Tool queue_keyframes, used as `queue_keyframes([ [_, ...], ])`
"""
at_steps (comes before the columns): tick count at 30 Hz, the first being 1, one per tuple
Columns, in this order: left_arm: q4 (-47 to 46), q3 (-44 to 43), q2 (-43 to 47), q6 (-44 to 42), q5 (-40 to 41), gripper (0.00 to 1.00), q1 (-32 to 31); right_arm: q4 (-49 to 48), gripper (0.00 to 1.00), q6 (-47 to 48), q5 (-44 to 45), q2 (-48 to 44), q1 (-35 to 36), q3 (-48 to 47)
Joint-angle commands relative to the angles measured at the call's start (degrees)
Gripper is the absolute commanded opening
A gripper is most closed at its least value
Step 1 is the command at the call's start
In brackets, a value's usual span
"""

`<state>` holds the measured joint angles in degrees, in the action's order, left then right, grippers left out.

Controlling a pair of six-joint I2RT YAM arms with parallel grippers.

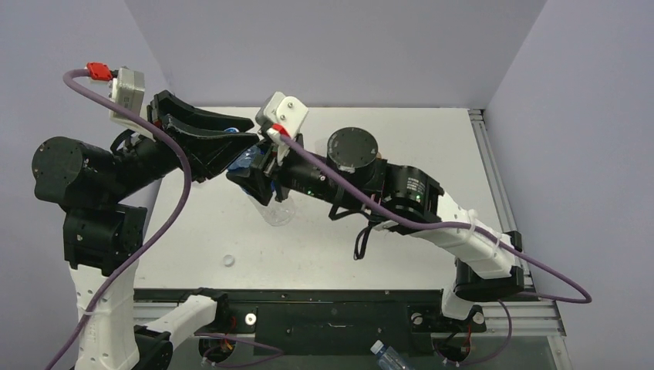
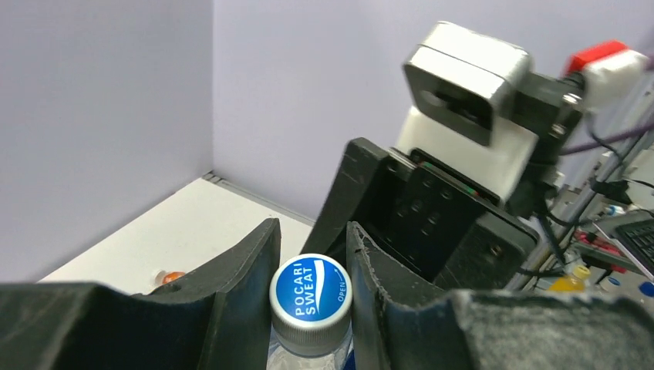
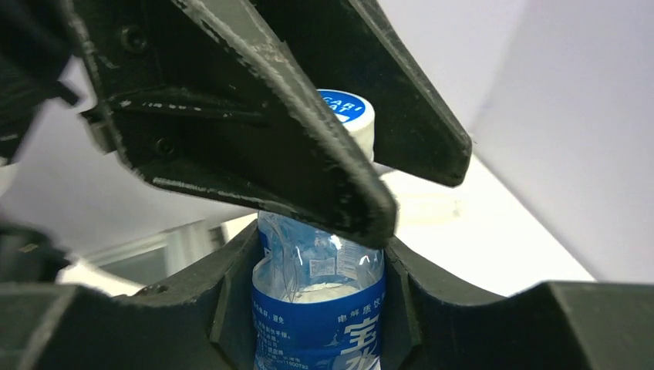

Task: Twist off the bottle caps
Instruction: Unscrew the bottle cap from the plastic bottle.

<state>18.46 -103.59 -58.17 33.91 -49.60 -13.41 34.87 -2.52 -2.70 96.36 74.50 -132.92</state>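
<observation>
The left gripper [image 2: 311,240] pinches the blue-topped cap [image 2: 311,297], still on the bottle [image 3: 320,324] the right gripper [image 3: 320,245] clamps; 1 white cap [image 1: 228,260] lies loose.

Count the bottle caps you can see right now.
2. One blue-topped cap sits on the bottle, clamped in the left gripper. One small white cap lies loose on the table near its front edge. Others may be hidden from view.
</observation>
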Motion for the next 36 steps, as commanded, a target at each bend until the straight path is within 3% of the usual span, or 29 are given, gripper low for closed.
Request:
queue_keyframes([
  [1,7.41,-3.64,1.15,-6.92,8.89,0.00,0.12,2.55,0.00,9.90,35.16,3.52,5.27,-5.14],
  [4,9.80,-3.84,1.24,-9.90,15.62,0.00,0.13,-2.41,0.00,16.28,49.89,6.36,10.63,-5.44],
  [9,12.14,-2.91,1.83,-12.91,24.81,0.00,0.09,-19.10,0.00,38.10,69.14,10.67,16.65,-2.57],
  [14,12.54,-1.56,2.66,-13.91,32.45,0.00,0.12,-33.37,0.00,50.06,73.64,15.74,18.49,-3.39],
  [18,10.80,0.18,3.60,-13.48,30.80,0.00,0.10,-30.75,0.00,47.51,71.93,14.67,18.66,-3.41],
  [19,10.06,0.73,4.19,-12.65,29.88,0.10,0.11,-26.48,0.00,42.88,69.53,14.04,18.40,-3.29],
  [20,8.09,1.98,4.50,-12.12,27.60,0.28,0.08,-24.22,0.00,40.15,67.89,12.15,18.18,-3.17],
  [21,7.04,2.51,5.20,-10.97,25.78,0.76,0.12,-19.66,0.00,33.73,63.43,9.41,17.47,-2.39],
  [23,3.87,3.85,6.19,-8.88,24.26,1.00,0.06,-14.06,0.00,23.67,53.59,4.22,15.46,0.41],
  [24,1.98,4.39,6.47,-8.17,23.79,0.98,0.05,-12.60,0.00,16.82,49.24,2.27,14.25,3.38],
  [26,0.21,4.52,6.92,-6.04,22.22,0.97,0.13,-9.95,0.00,8.43,23.85,-3.69,7.53,8.83],
  [27,-0.29,4.44,7.15,-4.60,21.16,0.97,0.11,-10.65,0.00,6.14,17.41,-7.67,5.41,11.24],
  [28,-1.61,4.58,7.30,-3.65,20.35,0.97,0.15,-11.86,0.00,1.98,3.23,-9.38,1.64,15.80],
  [29,-2.39,4.73,7.66,-1.83,18.43,0.97,0.15,-14.57,0.00,-0.43,-3.58,-12.32,-0.53,17.89],
  [30,-4.22,5.14,7.78,-0.64,17.41,0.97,0.21,-16.20,0.00,-5.18,-15.81,-13.34,-4.15,20.91],
  [34,-12.82,6.17,7.64,11.21,8.63,0.97,0.18,-24.41,0.00,-17.55,-42.05,-13.75,-11.39,22.53],
  [36,-16.33,5.64,6.41,15.94,3.83,0.97,0.20,-26.67,0.00,-19.91,-47.40,-12.43,-11.81,21.89],
])
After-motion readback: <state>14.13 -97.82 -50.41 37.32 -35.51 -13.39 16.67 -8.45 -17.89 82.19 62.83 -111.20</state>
